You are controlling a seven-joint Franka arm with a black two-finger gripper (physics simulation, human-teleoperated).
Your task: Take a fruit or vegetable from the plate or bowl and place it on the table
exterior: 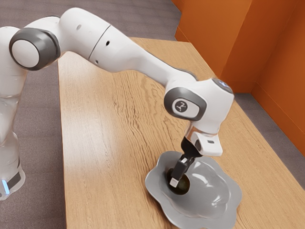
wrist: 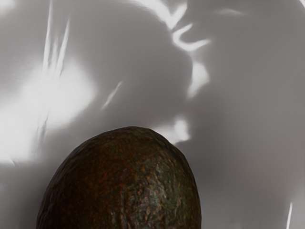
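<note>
My gripper [exterior: 176, 181] reaches down inside the grey, wavy-rimmed bowl [exterior: 223, 177], on the side toward the exterior view's left. Right at its tip is a dark, rounded avocado [exterior: 181, 186], partly covered by the gripper in that view. From the wrist view, the brownish-green avocado [wrist: 126, 183] looks large and close under the hand, with the shiny grey bowl [wrist: 243, 119] around it. The far side of the avocado is hidden, so whether it is gripped cannot be told.
The bowl stands on a long wooden table [exterior: 109, 167], near the exterior view's bottom edge. Orange walls [exterior: 221, 43] rise beyond the table's far side. My arm stretches over the table from the exterior view's left.
</note>
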